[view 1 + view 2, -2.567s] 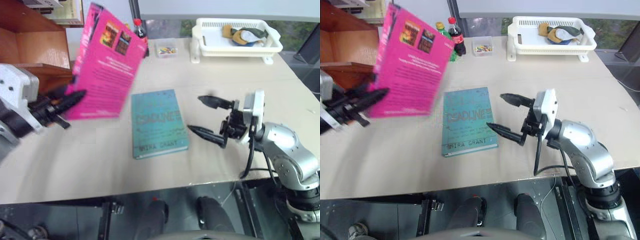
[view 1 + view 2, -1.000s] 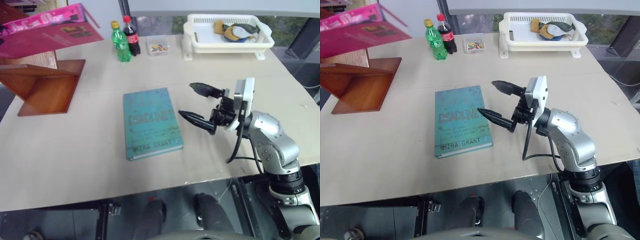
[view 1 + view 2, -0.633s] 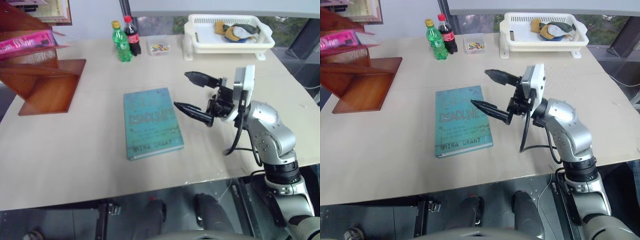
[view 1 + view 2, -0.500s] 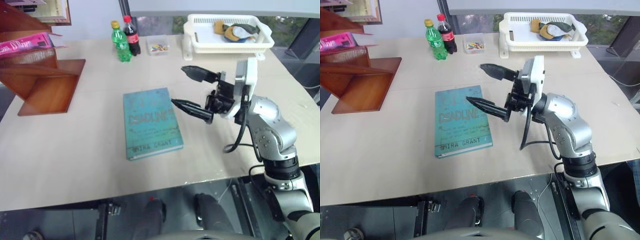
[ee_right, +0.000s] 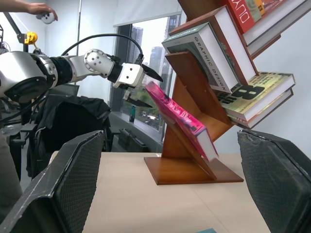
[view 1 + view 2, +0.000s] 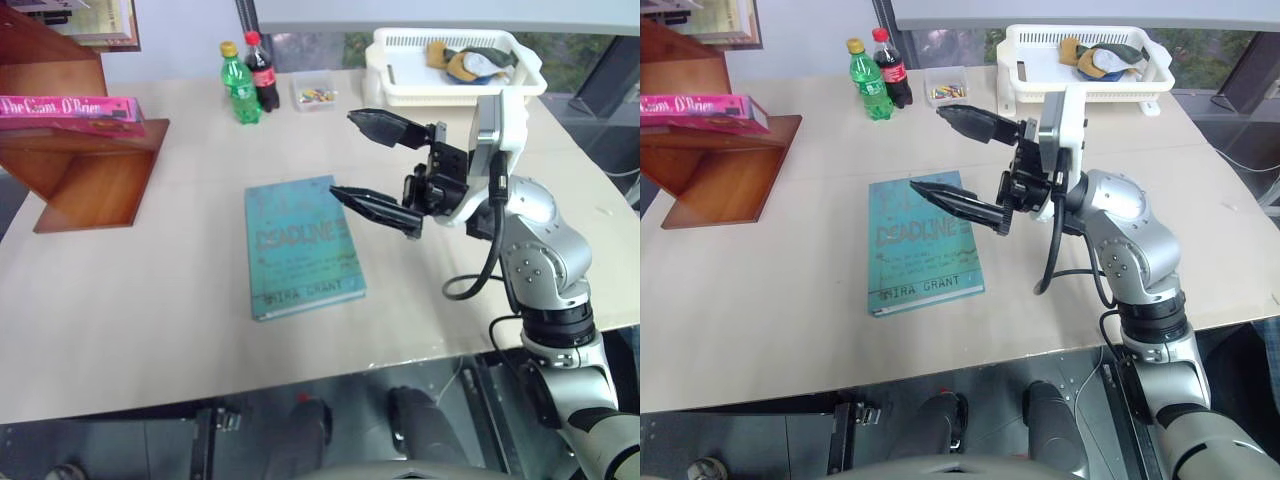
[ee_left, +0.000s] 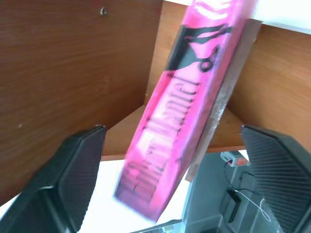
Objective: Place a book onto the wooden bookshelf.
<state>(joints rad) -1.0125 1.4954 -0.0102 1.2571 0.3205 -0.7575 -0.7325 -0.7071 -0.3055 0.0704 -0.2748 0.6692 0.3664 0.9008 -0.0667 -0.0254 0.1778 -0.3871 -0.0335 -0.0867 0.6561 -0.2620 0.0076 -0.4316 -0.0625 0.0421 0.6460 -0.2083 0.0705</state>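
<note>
Left wrist view is mostly blur: the pink book (image 7: 187,97) runs across it, title unreadable, lying on a board of the wooden bookshelf (image 7: 73,73), w/ the left gripper (image 7: 175,174) spread wide, one black finger each side and neither touching the book. Right wrist view gives the clearer look: the book lies tilted on a slanted board low on the shelf, other books (image 5: 214,48) stacked on boards above, upper ones cut off by the frame. The left gripper sits just beside the book's upper end there, released; can't tell if a fingertip brushes it. A person's hand (image 5: 36,7) is at that frame's corner, body cut off.

Head views: shelf stands at the desk's (image 6: 150,300) far-left corner, partly out of frame; book's spine faces out. Right gripper (image 6: 385,160) hangs above desk centre, arm bent, fingers apart, holding nothing, pointing toward the shelf side. Its lower finger overlaps the teal book (image 6: 300,245), which lies flat mid-desk. Two bottles (image 6: 250,75), a small box (image 6: 318,95) and a white basket (image 6: 455,70) line the far edge.
</note>
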